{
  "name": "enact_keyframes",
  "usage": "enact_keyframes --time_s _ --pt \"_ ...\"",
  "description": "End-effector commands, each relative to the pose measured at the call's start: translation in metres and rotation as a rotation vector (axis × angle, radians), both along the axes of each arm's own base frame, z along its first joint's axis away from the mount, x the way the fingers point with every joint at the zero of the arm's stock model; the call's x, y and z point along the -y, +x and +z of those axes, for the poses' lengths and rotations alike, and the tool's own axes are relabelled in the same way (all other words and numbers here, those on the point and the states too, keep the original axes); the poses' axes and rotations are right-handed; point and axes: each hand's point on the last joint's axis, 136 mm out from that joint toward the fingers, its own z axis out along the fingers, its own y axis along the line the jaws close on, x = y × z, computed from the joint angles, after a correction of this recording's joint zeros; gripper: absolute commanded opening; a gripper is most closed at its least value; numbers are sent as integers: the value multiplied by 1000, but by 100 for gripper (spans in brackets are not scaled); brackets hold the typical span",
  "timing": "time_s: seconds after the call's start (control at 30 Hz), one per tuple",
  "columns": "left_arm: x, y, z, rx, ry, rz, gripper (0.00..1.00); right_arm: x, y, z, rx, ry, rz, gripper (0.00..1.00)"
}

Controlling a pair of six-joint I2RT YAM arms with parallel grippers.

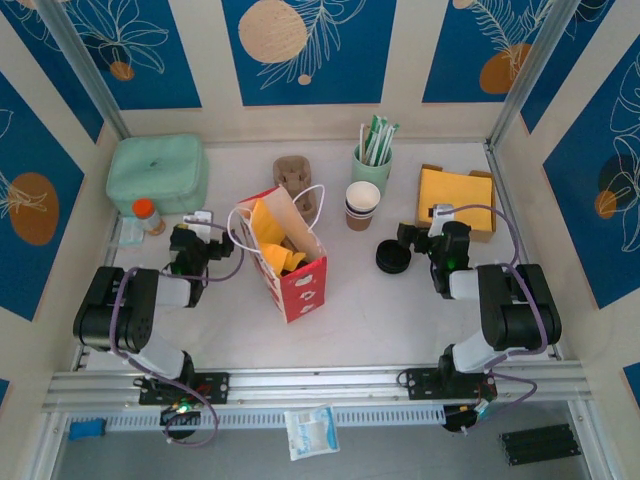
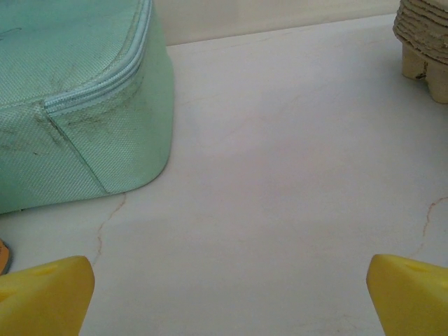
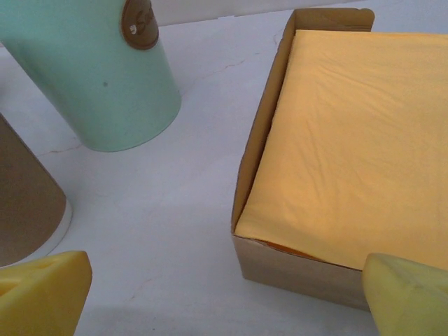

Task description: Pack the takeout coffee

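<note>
A: Checking gripper status. Report.

B: The left gripper [image 2: 227, 299] is released, fingers spread wide with nothing between them, just left of the paper bag [image 1: 296, 275]. The right gripper [image 3: 227, 301] is also released and empty, right of the paper bag.

A: Location of the takeout coffee?

B: A brown form [image 1: 290, 244] lies inside the paper bag among yellow tissue [image 1: 268, 232]; cannot tell whether it is the takeout coffee. The cup stack [image 1: 361, 205] and black lids [image 1: 393, 258] stand right of the paper bag.

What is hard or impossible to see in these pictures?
Top view: yellow paper hides the inside of the paper bag; whether the lidded cup sits there is unclear.
Left wrist view: the left edge cuts off the mint case.
Right wrist view: the left edge cuts off the brown cup.
</note>
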Motion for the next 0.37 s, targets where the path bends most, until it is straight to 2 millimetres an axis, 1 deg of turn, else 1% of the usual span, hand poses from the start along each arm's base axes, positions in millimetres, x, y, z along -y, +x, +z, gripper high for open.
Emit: enact_keyframes --time_s 0.0,0.33 --pt "2 2 4 17 -19 -14 99 -1 6 12 41 -21 9 99" --pt "2 2 4 16 -19 -14 99 -3 5 11 41 -24 18 99"
